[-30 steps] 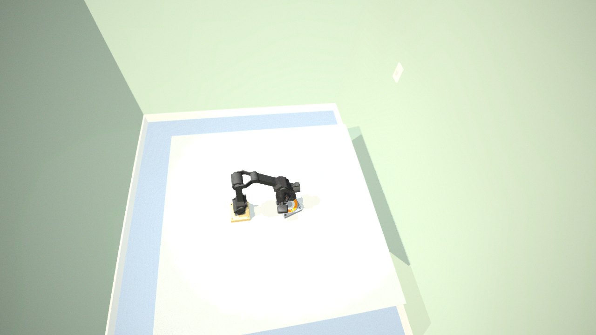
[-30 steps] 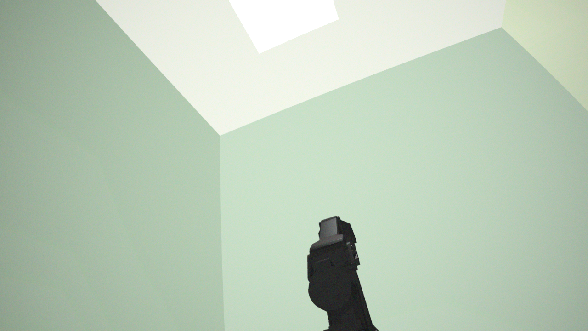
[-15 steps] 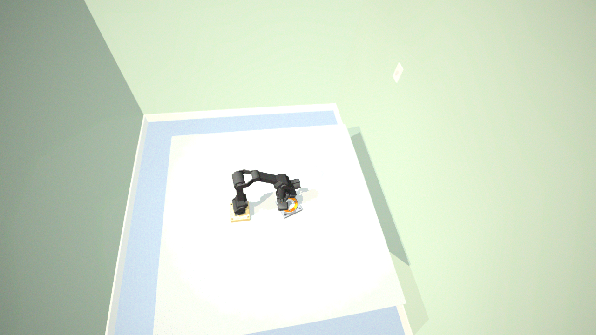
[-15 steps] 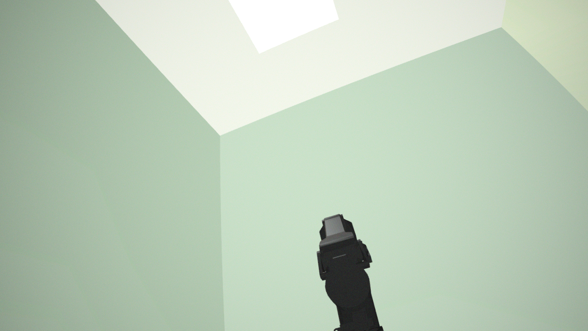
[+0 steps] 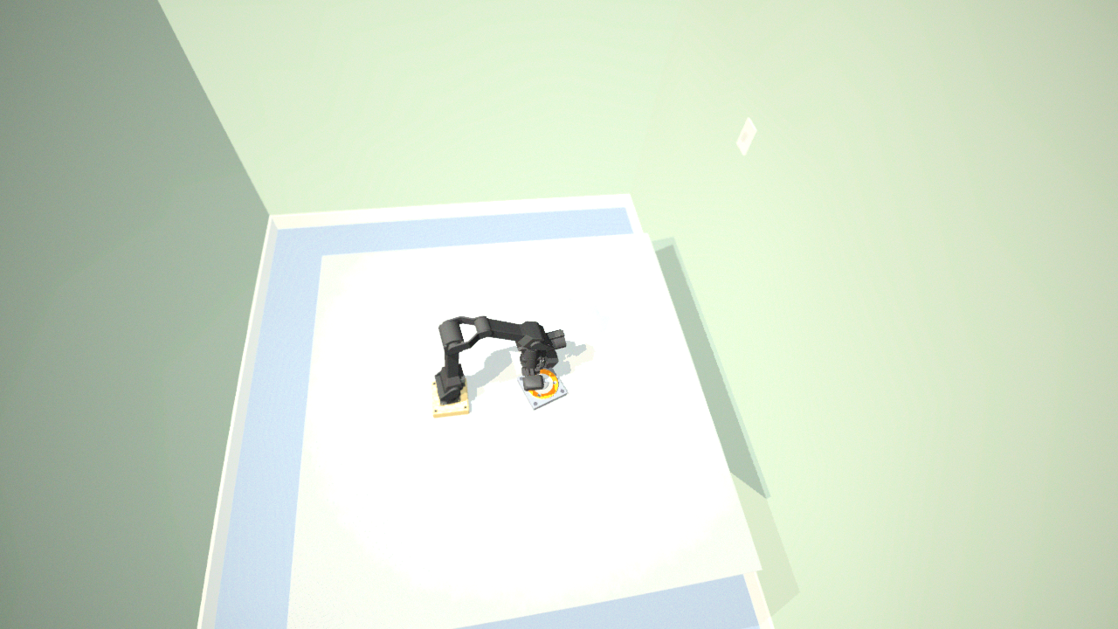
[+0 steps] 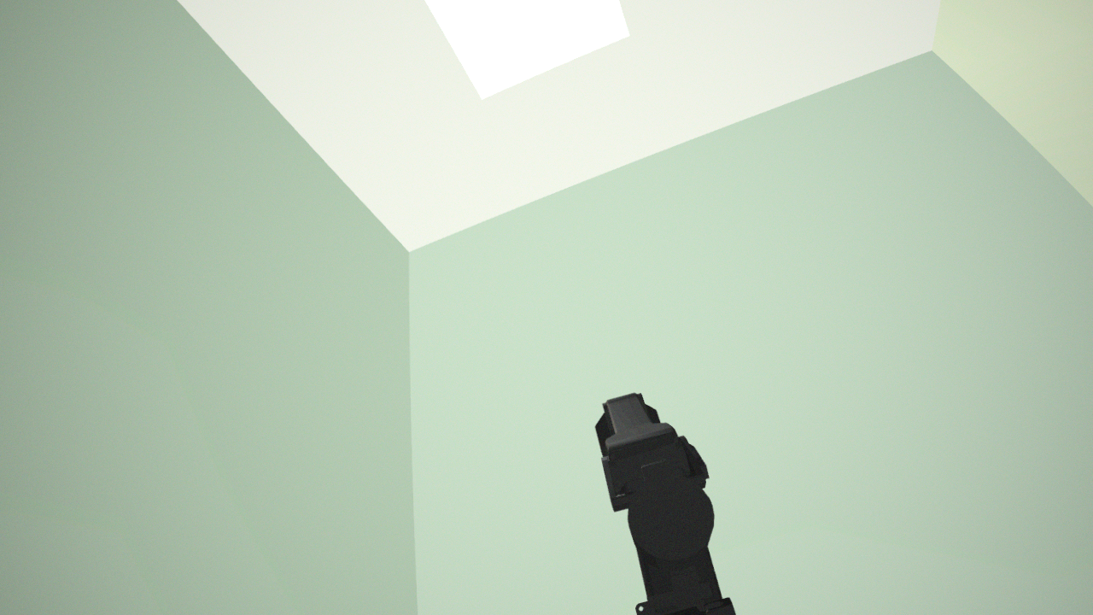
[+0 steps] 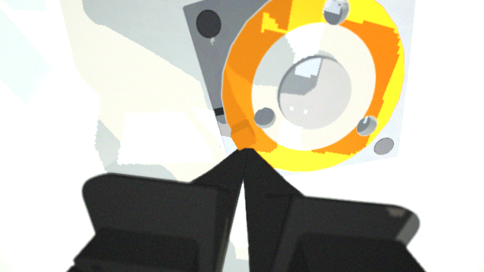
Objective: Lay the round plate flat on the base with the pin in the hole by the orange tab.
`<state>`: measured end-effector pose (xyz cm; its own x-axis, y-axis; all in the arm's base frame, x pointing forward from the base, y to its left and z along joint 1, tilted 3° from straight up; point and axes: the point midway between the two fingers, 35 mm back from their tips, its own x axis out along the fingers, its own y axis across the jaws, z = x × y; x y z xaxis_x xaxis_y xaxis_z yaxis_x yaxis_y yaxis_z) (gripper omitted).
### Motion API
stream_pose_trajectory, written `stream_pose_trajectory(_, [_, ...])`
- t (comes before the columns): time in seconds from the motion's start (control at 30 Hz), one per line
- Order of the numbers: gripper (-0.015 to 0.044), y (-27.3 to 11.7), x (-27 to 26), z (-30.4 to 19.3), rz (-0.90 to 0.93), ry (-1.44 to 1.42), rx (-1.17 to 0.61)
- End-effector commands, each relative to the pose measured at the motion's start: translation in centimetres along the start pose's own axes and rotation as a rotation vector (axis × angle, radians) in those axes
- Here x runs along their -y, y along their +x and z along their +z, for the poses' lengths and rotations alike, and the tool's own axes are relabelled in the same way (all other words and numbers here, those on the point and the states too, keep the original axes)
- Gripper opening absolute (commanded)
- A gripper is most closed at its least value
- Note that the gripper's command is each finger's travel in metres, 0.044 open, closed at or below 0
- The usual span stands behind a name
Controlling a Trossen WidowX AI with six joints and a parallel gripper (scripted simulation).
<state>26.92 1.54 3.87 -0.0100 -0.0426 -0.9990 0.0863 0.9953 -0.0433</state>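
Observation:
The round plate [image 7: 302, 162] [image 5: 555, 383], an orange and yellow ring around a pale middle, sits around the post [image 7: 329, 103] on the grey square base [image 7: 206, 60] [image 5: 544, 402]. Its orange tab [image 7: 243, 133] is at the plate's lower left in the wrist view, with the tab-side hole [image 7: 265, 117] just inside it. I see no pin in that hole; the pin cannot be made out. Whether the plate is tilted is unclear. My gripper [image 7: 246, 149] is shut and empty, its tips at the tab's outer end; contact cannot be told.
Two other plate holes [image 7: 336, 12] [image 7: 367, 125] show. A black mark [image 7: 218, 111] is on the base's left edge in the wrist view. The arm's yellowish mount [image 5: 451, 411] stands left of the base on the white table [image 5: 500, 501]. The exterior view shows only arm, walls and ceiling.

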Motion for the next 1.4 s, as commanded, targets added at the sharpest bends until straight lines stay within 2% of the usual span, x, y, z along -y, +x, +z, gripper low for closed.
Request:
stream_pose_trajectory(0.0, [0.0, -0.2, -0.4, 0.4, 0.007, 0.004, 0.006])
stream_pose_trajectory(0.43, [0.0, -0.3, -0.8, 1.0, 0.008, 0.004, 0.006])
stream_pose_trajectory(0.77, [0.0, -4.9, -0.5, 0.6, 0.008, 0.004, 0.006])
stream_pose_trajectory(1.37, [0.0, -4.0, -0.5, 0.7, 0.001, 0.0, 0.005])
